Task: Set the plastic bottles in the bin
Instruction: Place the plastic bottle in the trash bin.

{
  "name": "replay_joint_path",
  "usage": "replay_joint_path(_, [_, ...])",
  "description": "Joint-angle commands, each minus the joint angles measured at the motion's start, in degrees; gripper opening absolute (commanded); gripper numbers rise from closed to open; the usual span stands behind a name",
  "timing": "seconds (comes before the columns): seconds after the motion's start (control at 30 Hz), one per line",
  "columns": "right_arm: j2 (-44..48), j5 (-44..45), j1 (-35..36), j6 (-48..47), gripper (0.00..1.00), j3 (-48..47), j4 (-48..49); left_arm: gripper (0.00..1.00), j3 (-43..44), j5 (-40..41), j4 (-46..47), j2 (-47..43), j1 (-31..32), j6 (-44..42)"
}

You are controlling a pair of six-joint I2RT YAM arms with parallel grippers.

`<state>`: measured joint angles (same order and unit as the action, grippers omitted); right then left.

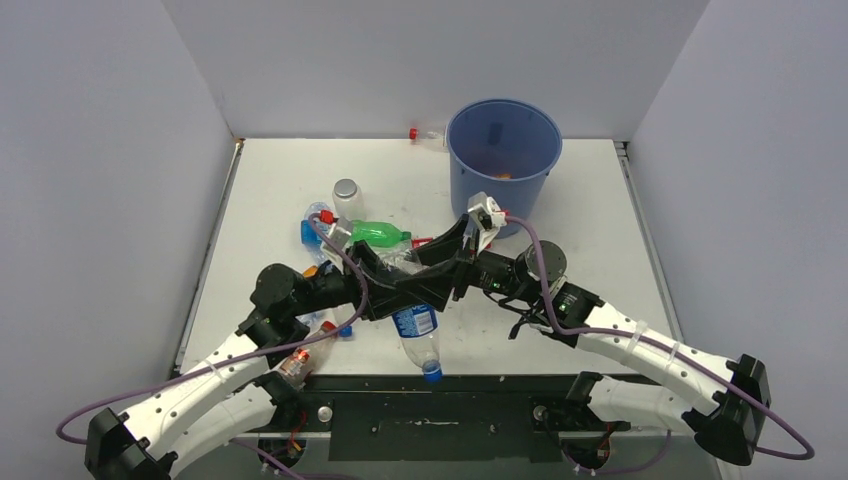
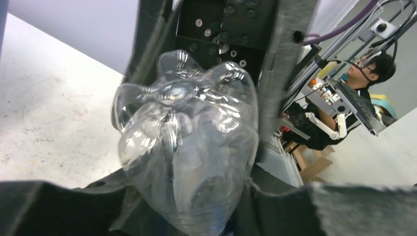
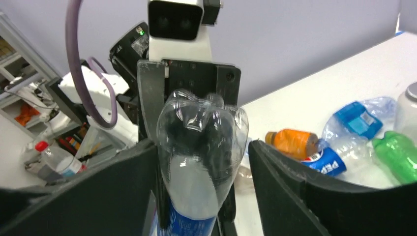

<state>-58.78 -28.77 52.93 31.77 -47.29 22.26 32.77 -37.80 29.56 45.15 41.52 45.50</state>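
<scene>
Item: clear plastic Pepsi bottle (image 1: 416, 326) with blue label and blue cap, at the middle of the white desk (image 1: 280, 180), base end between both arms, cap toward the near edge.
Left gripper (image 1: 395, 290): jaws closed on the bottle's base end.
Right gripper (image 1: 450, 255): jaws parted, flanking the same base, a slim gap at one finger.
Round blue plastic bin (image 1: 500, 195): upright at the far side, apart from the bottle.
Green plastic bottle (image 1: 378, 233) and orange-filled bottle (image 3: 292, 143): lying just beyond the jaws.

We are seeing a glossy, crinkled clear-plastic bottle (image 2: 187, 147), rough matt black pads (image 3: 305, 196) on the right gripper (image 3: 201, 152); a smooth blue plastic bin (image 1: 500, 195)
</scene>
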Motion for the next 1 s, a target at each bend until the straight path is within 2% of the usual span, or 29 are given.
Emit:
replay_joint_path(0.0, [0.74, 2.97, 0.10, -0.17, 0.80, -2.11, 5.04, 0.21, -0.43, -2.75, 6.80, -0.97, 0.65, 2.27])
replay_joint_path(0.07, [2.26, 4.52, 0.03, 0.33, 0.93, -2.22, 4.45, 0.15, -1.04, -1.89, 7.91, -2.06, 0.64, 2.40])
replay_joint_path(0.13, [4.74, 6.75, 0.05, -0.11, 0.99, -2.83, 2.24, 0.11, -1.61, 0.35, 8.76, -3.50, 0.65, 2.38])
replay_joint_path(0.23, [10.58, 12.71, 0.09, -2.63, 0.92, -3.27, -2.66, 0.02, -2.80, 5.68, 10.73, -6.59, 0.54, 2.47])
replay_joint_path(0.4, [18.93, 19.30, 0.04, -1.87, 0.92, 4.41, -0.05, 0.00, -9.61, 32.32, 19.81, -14.70, 0.63, 6.82])
replay_joint_path(0.47, [19.83, 19.20, 0.16, 0.41, 0.93, 8.05, 4.07, 0.00, -12.72, 45.49, 24.04, -16.68, 0.60, 10.61])
replay_joint_path(0.57, [18.64, 18.21, 0.27, 3.28, 0.94, 11.46, 9.81, 0.00, -16.12, 58.16, 29.15, -17.63, 0.55, 15.68])
replay_joint_path(0.63, [16.61, 17.70, 0.57, 4.41, 0.95, 12.14, 12.97, 0.00, -16.67, 61.71, 30.93, -17.11, 0.59, 17.13])
replay_joint_path(0.93, [8.73, 18.76, 2.84, 7.91, 1.00, 12.33, 21.82, 0.00, -17.41, 63.27, 35.45, -14.36, 0.64, 21.19])
replay_joint_path(0.97, [8.09, 18.68, 2.96, 8.17, 0.97, 12.14, 22.17, 0.00, -17.33, 63.29, 35.36, -14.38, 0.66, 21.15])
